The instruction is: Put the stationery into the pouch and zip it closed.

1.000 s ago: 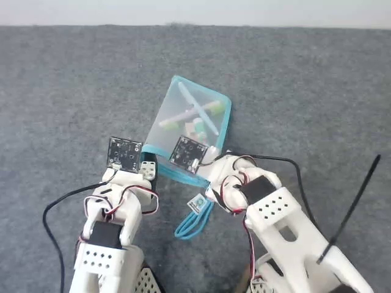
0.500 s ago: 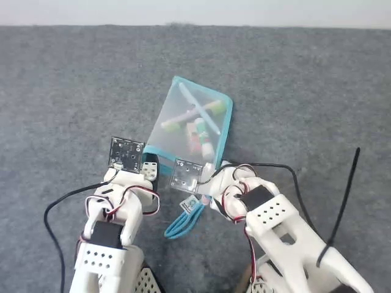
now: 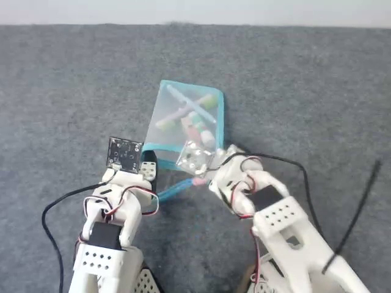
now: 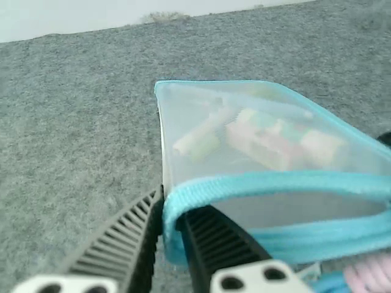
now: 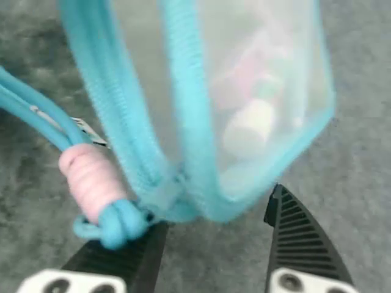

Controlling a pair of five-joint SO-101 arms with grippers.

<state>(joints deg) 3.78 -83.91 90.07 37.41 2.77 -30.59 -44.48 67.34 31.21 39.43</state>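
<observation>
A: Left claw (image 4: 168, 244) is clenched tight on a corner of the translucent pouch with teal fabric trim (image 4: 256, 134), its ribbed black fingers (image 4: 131, 235) pinching the zip band!

B: And the pouch runs away from that claw, out over the grey felt-like table cover (image 3: 305, 91). From the high view the left claw (image 3: 149, 168) has the near corner, and the pouch (image 3: 183, 116) lies beyond it.

A: Right claw (image 5: 217, 210) is spread wide, released, with the pouch's other near corner (image 5: 256, 91) sitting between its fingers.

B: Whether either finger touches the trim there, I cannot tell.

A: The pastel pens and erasers (image 3: 194, 119) are inside, showing through the pouch wall beyond both claws.

B: A teal loop cord (image 5: 36, 116) with a pink bead (image 5: 91, 177) hangs off the zip end, just beside the right claw's one finger.
</observation>
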